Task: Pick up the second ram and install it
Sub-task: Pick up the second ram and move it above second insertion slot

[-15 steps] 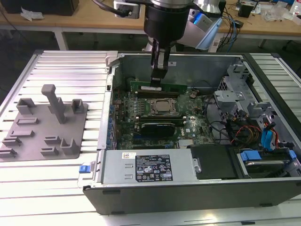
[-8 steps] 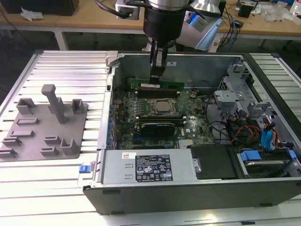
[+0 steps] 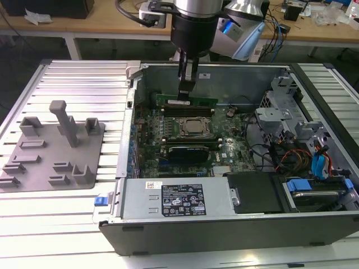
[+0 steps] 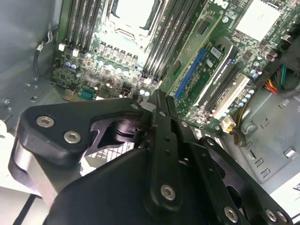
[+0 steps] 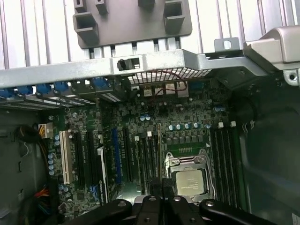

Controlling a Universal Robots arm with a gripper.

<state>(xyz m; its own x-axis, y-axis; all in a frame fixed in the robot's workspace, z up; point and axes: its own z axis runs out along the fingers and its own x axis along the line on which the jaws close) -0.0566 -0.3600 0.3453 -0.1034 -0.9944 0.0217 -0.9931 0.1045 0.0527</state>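
The arm reaches straight down into the open computer case (image 3: 224,238), which lies on the slatted desk (image 3: 78,84). In the exterior view the pincer (image 3: 185,97) is low over the main board, on the far side of the processor socket (image 3: 195,128); its 2 fingers are pinched together on the top edge of the second ram (image 3: 205,102). That green stick is held in the air above the memory slots there, running from the exterior view's left to its right; it looks upright and level; it is not yet seated in a slot.

In both wrist views the pincer (image 4: 159,99) (image 5: 162,192) appears as black fingers drawn close together, just beside the socket (image 4: 131,14) (image 5: 190,180) and near the rows of long black slots (image 5: 220,159).

On the near side of the socket in the exterior view lies a black card (image 3: 190,150); along the case's near wall sits a metal box with a label (image 3: 179,199).

To the exterior view's left, well apart from the pincer, the gray holder plate (image 3: 56,151) rests on the desk; it carries several low blocks and 1 tall post (image 3: 66,120).
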